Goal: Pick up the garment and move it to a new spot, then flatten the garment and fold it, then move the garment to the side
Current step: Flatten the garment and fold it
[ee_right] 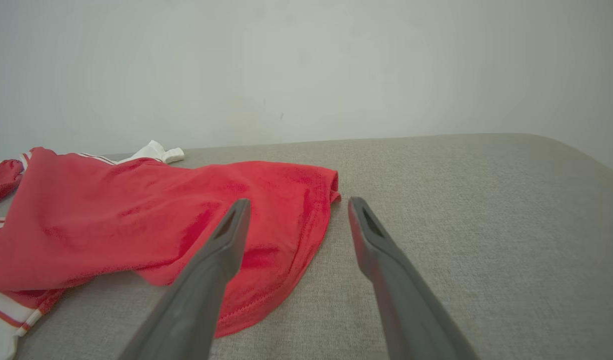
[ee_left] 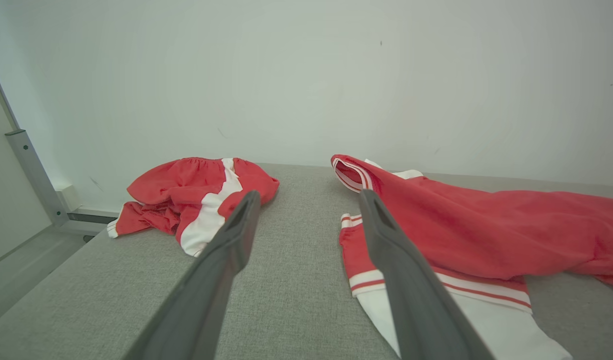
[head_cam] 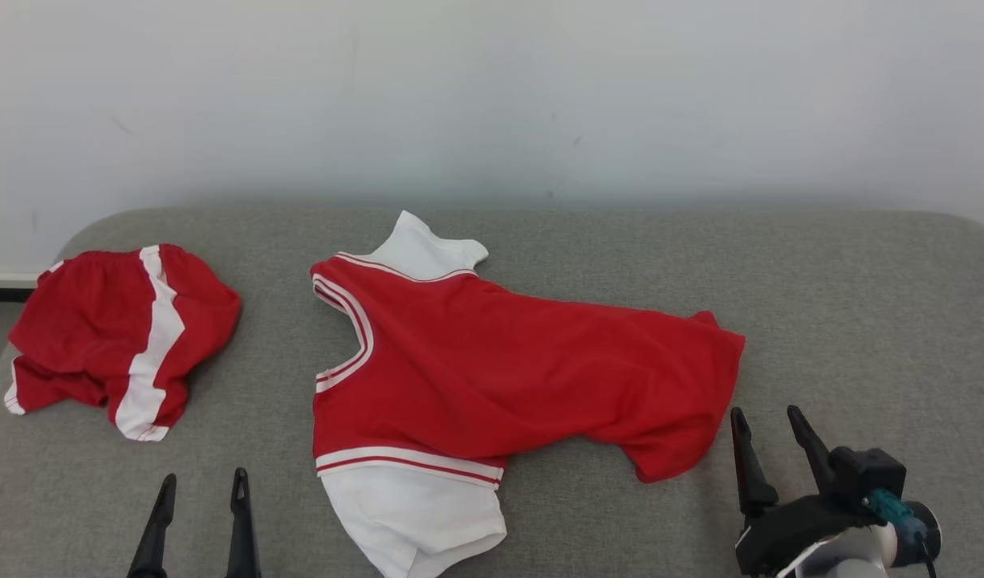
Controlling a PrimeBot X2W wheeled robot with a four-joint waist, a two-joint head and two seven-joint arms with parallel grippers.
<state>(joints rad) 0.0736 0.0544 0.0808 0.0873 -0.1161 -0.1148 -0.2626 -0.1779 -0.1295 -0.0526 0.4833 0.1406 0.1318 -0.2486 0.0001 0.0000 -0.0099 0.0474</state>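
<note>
Just beside R pincer (head_cam: 765,411): garment (head_cam: 492,369)

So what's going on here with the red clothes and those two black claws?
A two-armed robot is about to tidy clothing on a grey padded table. A red jersey with white sleeves lies rumpled in the middle, and red shorts with a white stripe sit bunched at the left. The left gripper and right gripper are both open and hold nothing. The right one is close to the jersey's hem end. Nothing has been picked up yet.
</note>
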